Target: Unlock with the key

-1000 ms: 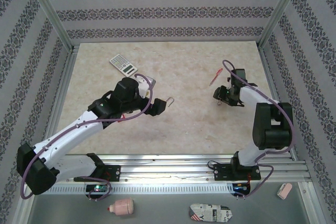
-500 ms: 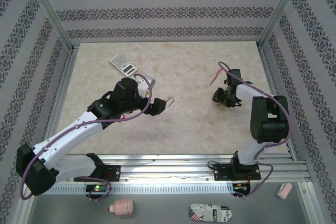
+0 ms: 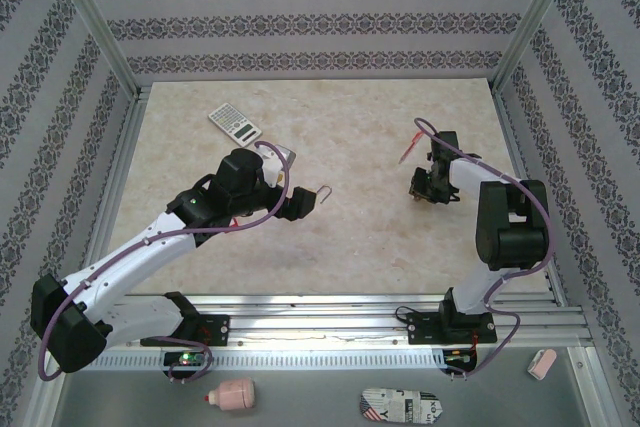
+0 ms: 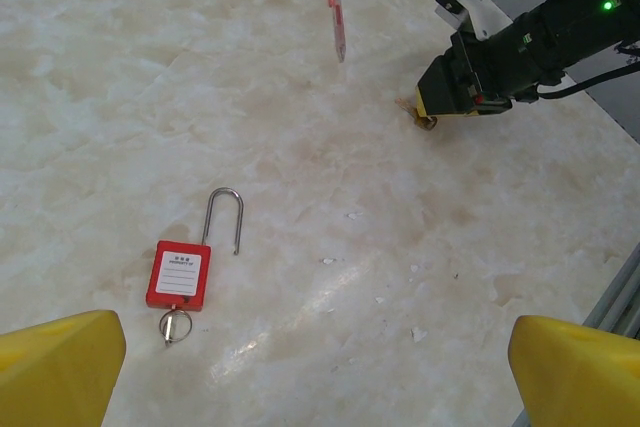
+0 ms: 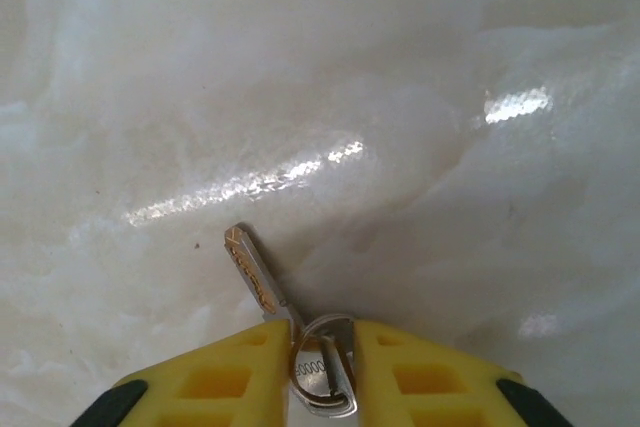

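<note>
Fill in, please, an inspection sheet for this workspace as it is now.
Surface: marbled tabletop, glossy.
Job's things: key flat on the tabletop; red padlock lying flat, apart from it.
Clutter: red pen, calculator.
Grippers: left gripper open, near the padlock; right gripper closing on the key's head.
Cables: purple cable along each arm.
Surroundings: patterned walls, aluminium frame.
</note>
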Robot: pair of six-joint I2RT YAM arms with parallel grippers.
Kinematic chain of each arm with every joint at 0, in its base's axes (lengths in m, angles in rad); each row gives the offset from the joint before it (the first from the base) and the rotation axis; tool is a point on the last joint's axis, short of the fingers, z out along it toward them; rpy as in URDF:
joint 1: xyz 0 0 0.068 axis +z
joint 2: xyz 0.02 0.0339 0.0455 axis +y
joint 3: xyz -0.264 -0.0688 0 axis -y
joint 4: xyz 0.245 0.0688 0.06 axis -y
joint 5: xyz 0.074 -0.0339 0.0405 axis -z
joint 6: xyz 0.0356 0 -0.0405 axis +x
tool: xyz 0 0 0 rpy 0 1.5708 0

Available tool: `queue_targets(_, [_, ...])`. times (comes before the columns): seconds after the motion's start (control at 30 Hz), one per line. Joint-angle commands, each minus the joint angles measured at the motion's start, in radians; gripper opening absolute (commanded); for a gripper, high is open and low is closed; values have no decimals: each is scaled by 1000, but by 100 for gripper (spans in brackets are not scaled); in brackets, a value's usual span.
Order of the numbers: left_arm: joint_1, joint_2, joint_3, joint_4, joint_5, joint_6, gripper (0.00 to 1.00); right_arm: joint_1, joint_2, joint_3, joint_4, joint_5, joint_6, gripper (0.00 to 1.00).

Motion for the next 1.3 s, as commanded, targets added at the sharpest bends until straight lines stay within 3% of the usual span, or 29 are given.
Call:
queue_targets(0.0, [3, -2, -7, 29, -14, 7, 98, 11, 21, 17, -34, 19, -8, 17])
queue_targets(0.3, [3, 2, -3, 31, -9, 11, 98, 15, -14, 10, -49, 23, -11, 1])
queue_targets(0.53, [4, 20, 5, 80, 32, -35, 97, 19, -108, 11, -74, -1, -11, 0])
queue_targets(0.77, [2, 63, -1, 235, 122, -167, 94, 48, -255, 27, -93, -64, -23, 0])
queue_targets(1.03, [-7, 121, -50, 567, 286, -355, 92, 84, -459, 39, -53, -234, 13, 0])
queue_targets(1.27, [-26, 216, 9, 662, 305, -514, 85, 178, -587, 83, 12, -279, 46, 0])
